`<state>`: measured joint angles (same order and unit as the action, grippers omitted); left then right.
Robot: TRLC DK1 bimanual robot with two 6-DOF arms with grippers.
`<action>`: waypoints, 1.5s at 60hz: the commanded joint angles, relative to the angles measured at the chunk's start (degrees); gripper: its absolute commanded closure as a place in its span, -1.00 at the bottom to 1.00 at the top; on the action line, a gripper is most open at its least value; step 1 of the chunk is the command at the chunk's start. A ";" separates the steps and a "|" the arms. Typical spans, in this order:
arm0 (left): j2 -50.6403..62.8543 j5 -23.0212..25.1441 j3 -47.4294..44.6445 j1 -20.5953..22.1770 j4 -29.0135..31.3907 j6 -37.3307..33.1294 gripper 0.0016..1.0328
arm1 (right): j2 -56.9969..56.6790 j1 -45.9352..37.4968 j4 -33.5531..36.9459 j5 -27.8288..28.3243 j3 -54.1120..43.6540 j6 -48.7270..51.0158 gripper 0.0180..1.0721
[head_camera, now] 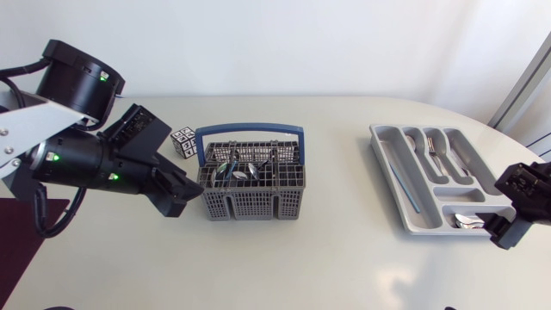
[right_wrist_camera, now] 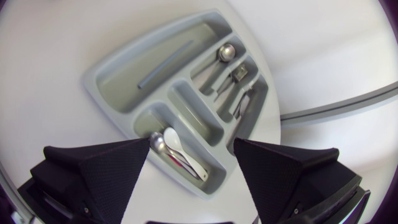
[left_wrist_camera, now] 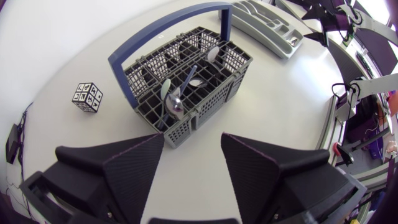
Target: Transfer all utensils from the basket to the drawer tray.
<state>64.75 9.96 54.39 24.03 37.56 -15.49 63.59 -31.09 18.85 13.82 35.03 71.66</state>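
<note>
Table: basket centre, drawer tray right.
Left gripper: jaws spread, basket just ahead.
Right gripper: jaws spread over tray's spoons.

No word, number or brand can be read here. The only markings are black-and-white block patterns on the faces of a small cube standing on the table. They look like code marks, and no letter or digit can be made out in them.
</note>
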 commanded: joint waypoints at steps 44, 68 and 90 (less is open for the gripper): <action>0.82 -10.40 -3.06 6.55 -6.98 3.53 -0.17 | 7.34 57.46 11.82 -10.66 18.94 -54.61 -0.84; -0.15 -11.10 -6.23 4.01 -9.96 3.44 -0.17 | 17.62 67.74 11.03 -5.91 29.05 -64.36 -0.83; -0.85 -8.64 -11.32 -1.18 -14.27 -0.86 -0.17 | 29.75 72.84 16.48 2.79 41.88 -69.28 -0.78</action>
<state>64.77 0.36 45.54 23.94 24.10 -14.09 89.97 40.14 33.58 15.99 73.97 4.60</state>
